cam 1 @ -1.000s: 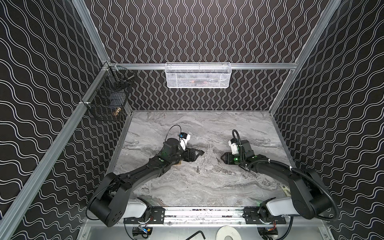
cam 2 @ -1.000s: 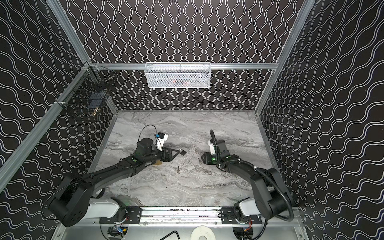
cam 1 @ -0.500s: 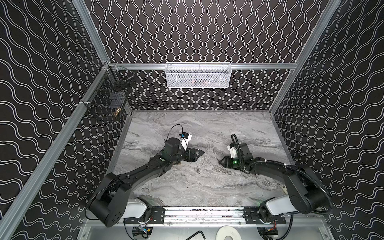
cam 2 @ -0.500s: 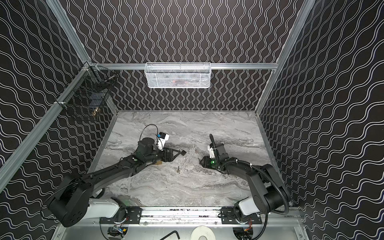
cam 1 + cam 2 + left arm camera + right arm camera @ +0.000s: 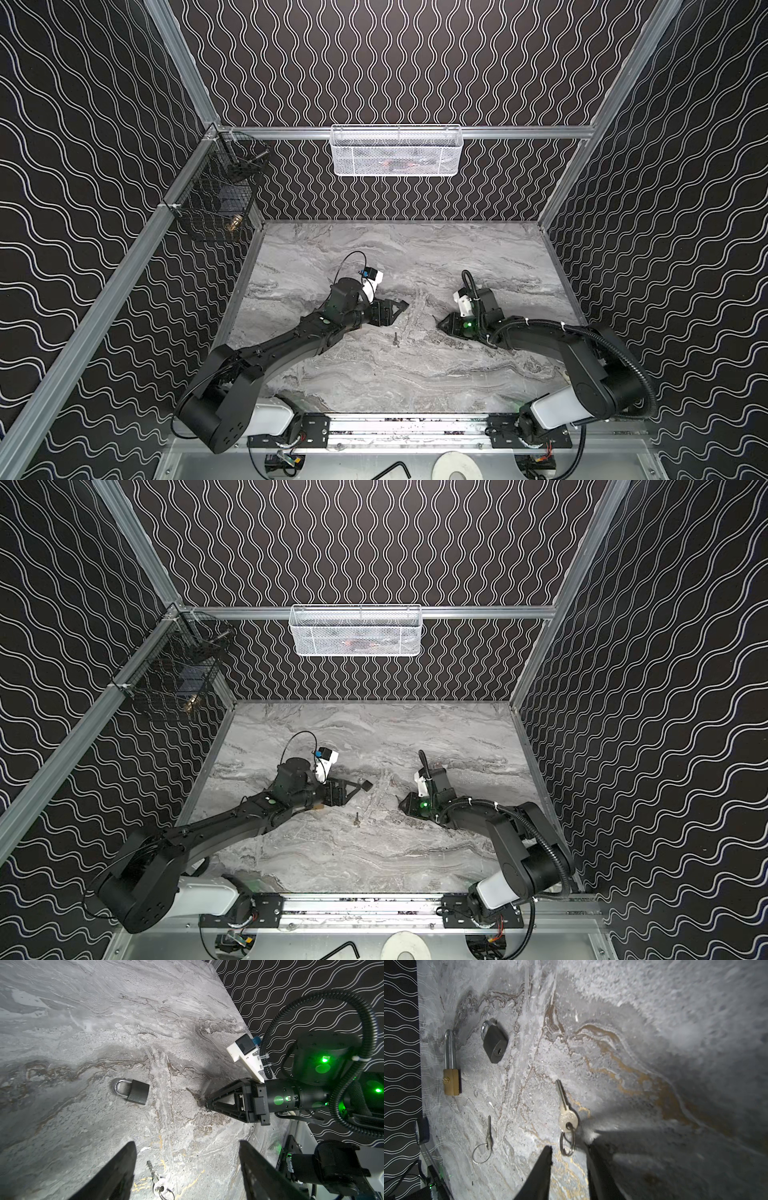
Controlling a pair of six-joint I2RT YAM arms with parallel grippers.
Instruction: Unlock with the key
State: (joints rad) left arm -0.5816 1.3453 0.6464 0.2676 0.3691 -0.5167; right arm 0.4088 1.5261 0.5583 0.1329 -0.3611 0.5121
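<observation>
Right wrist: key ring lies between right gripper jaws.

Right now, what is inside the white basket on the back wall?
Through the mesh of the basket, a reddish thing and some dark shapes lie near the bottom. The mesh blurs them, so what they are cannot be told.

Grey marble-veined desk; black walls with white wavy lines; a black padlock, a brass padlock, silver keys.
</observation>
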